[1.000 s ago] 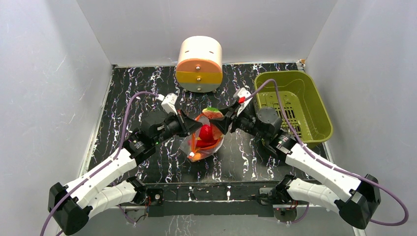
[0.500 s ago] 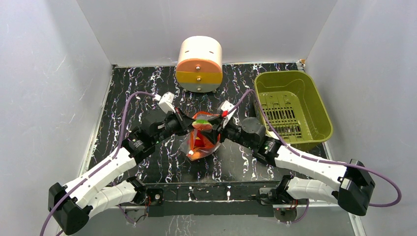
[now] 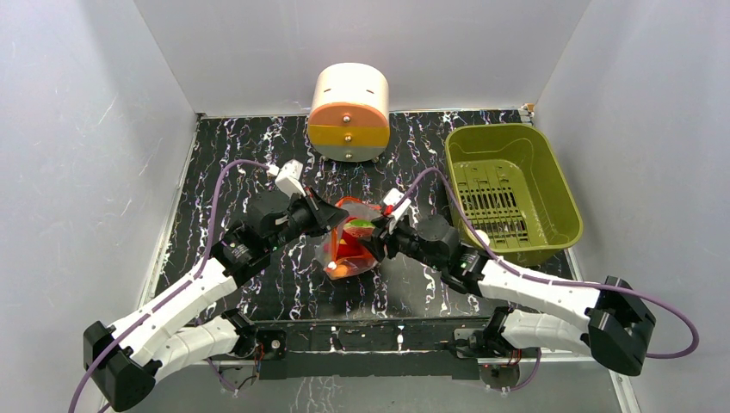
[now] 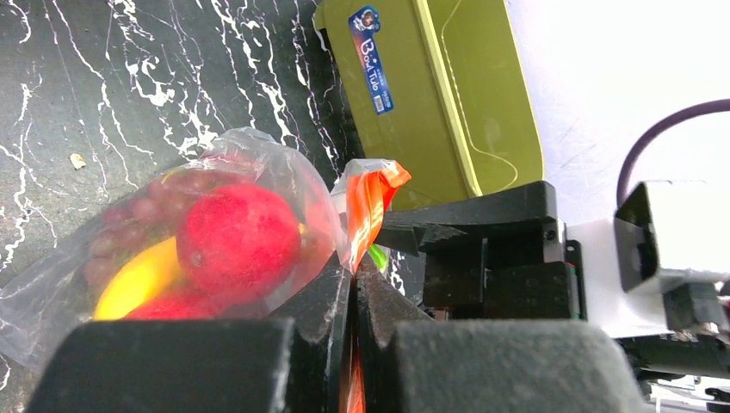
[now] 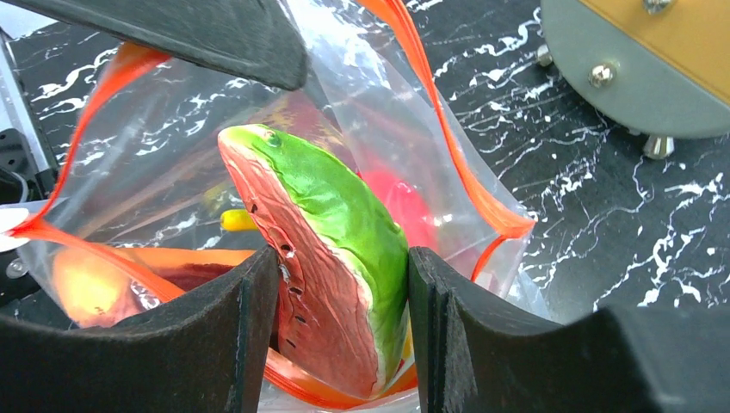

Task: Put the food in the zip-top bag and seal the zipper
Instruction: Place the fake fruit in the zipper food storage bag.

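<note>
Although the round red toy fruit (image 4: 237, 245) and yellow toy banana (image 4: 138, 280) already lay inside the crinkly clear plastic zip-top bag (image 3: 344, 254), the job was unfinished; the left gripper (image 4: 353, 288) was pinched tight on the orange-red zipper strip (image 4: 368, 202), propping the mouth open; the right gripper (image 5: 342, 258) clasped a green-rinded pinkish toy slice (image 5: 323, 275) at that mouth, perhaps partly inside; release and sealing remained; a second before, the slice hovered above the bag's far edge.
</note>
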`<state>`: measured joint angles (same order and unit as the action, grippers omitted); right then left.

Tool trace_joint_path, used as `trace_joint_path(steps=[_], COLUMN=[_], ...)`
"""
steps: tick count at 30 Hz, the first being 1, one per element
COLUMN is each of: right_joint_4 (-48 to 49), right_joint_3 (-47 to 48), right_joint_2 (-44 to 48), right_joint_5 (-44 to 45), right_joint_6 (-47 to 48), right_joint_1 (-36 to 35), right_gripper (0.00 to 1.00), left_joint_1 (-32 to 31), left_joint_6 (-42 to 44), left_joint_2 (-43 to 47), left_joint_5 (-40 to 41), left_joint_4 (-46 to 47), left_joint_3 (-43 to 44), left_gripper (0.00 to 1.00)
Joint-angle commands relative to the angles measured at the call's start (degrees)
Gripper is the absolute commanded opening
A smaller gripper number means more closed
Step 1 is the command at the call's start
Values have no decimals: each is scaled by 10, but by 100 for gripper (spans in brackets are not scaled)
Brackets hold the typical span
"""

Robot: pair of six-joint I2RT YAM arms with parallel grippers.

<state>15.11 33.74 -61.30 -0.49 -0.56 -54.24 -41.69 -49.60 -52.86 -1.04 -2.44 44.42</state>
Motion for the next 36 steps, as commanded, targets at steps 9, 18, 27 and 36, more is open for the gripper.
trace_joint_path(steps=[9,18,27,36], right_joint_4=[-117,-244,-284,-260], right_joint_3=[68,154,197,166], right_joint_2=[-10,43,50,40], right_joint_5=[87,60,89,123], right_joint_6=[-29,8,6,-5], right_joint_1=[-2,-3,-2,-2], right_gripper=[51,72,63,52], left_joint_1=[3,3,3,3], left_joint_6=[29,70,94,105], left_joint_2=[1,-2,-4,-15], left_joint_5=[-34,-77,-114,-128], left_joint_4=[35,36,44,49], left_joint_3=[25,29,19,24], left_gripper=[0,0,0,0])
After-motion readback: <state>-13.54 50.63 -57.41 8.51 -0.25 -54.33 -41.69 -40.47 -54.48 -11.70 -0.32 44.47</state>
